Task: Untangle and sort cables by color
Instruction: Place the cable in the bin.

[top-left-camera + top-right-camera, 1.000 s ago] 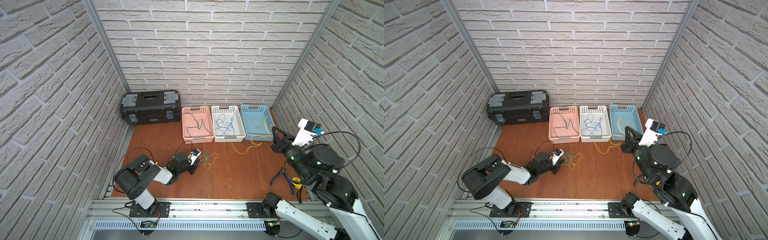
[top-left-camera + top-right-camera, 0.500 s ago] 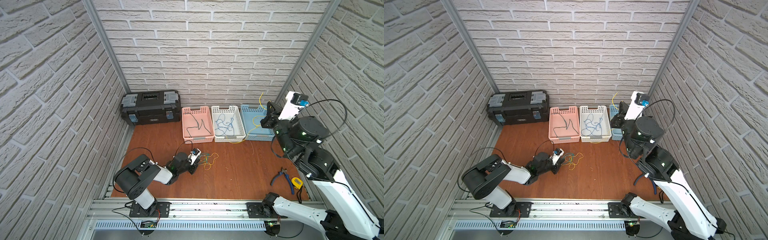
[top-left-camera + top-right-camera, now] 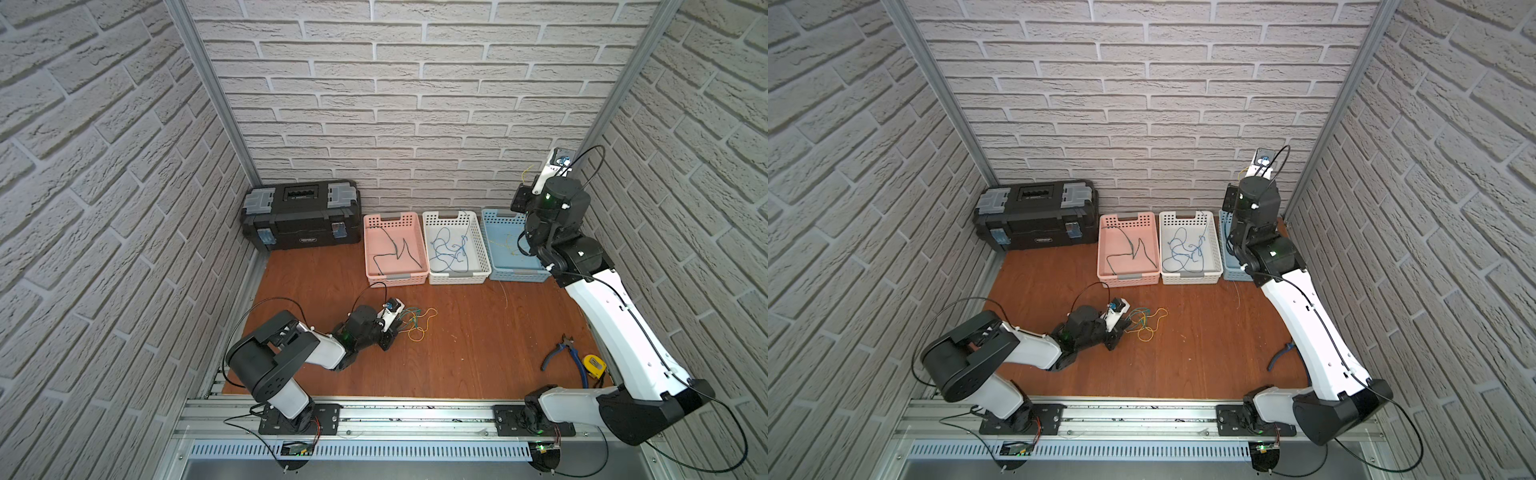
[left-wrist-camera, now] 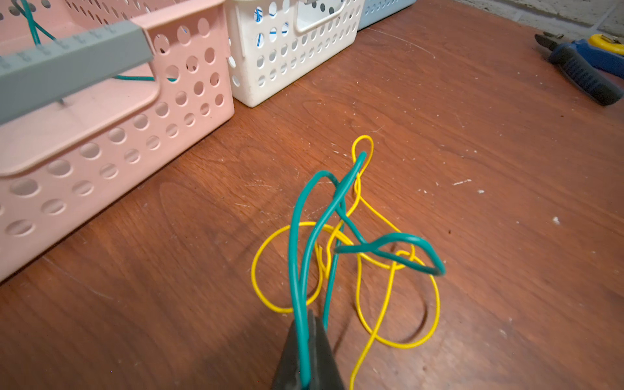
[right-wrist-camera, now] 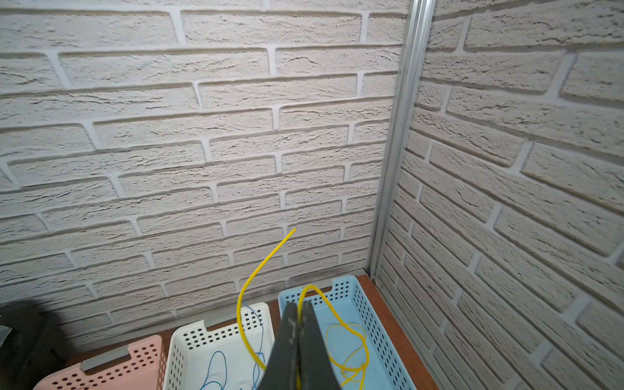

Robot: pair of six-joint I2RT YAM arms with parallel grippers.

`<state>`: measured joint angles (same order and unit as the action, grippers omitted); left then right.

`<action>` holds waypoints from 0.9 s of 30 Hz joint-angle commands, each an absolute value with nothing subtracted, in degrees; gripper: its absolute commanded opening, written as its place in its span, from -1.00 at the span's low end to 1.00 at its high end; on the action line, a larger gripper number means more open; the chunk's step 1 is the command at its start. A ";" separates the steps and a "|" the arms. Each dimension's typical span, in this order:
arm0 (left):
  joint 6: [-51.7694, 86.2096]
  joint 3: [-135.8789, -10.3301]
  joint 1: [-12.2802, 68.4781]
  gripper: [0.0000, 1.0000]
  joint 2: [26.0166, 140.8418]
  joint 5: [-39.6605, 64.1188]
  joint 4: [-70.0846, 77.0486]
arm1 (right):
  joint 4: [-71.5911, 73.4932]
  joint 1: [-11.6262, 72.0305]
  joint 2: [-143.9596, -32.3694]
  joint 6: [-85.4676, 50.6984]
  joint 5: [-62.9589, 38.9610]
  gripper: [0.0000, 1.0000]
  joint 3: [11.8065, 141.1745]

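Teal cable (image 4: pixel 299 297): pinched between the closed jaws of your left gripper (image 4: pixel 309 320), low over the desk (image 3: pixel 478 353), in front of the pink basket (image 3: pixel 397 280). From the grip it rises in two strands and bends over into a loop. It is threaded through a loose yellow cable (image 4: pixel 388 293) whose loops lie flat on the wood. The two are tangled together.

Your right gripper (image 5: pixel 299 309) is raised high over the blue basket (image 5: pixel 368 304), close to the corner of the brick walls. Its jaws are pressed together on a second yellow cable (image 5: pixel 240 304). One end curves up free toward the wall, and the rest hangs in loops over the blue basket. You cannot tell whether it reaches the basket floor.

Basket contents:
- Pink basket: dark teal cables (image 3: pixel 398 249).
- White basket (image 3: pixel 457 279): blue cables (image 3: pixel 449 249).
- Blue basket: thin yellow cables (image 3: pixel 507 241).

The three baskets stand side by side along the back wall, with a black toolbox (image 3: pixel 301 216) just beside the pink one.

Blue-handled pliers (image 3: pixel 561 353) and a yellow tape measure (image 3: pixel 594 365) lie together by the right arm, well apart from the tangle.
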<state>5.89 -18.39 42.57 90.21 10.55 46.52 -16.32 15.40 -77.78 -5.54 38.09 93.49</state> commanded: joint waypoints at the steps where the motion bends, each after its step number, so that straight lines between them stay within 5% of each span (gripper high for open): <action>1: 4.58 -19.16 42.99 -1.00 88.86 10.77 44.76 | -12.31 12.83 -80.23 -5.41 36.63 -0.95 95.32; 17: 4.21 -20.64 43.20 -1.00 88.79 11.96 43.46 | -1.90 3.86 -95.95 -4.77 39.54 -0.95 86.84; 27: 4.12 -20.88 43.42 -1.00 88.00 11.50 42.63 | -11.85 -0.57 -108.85 -8.12 43.11 -0.95 90.78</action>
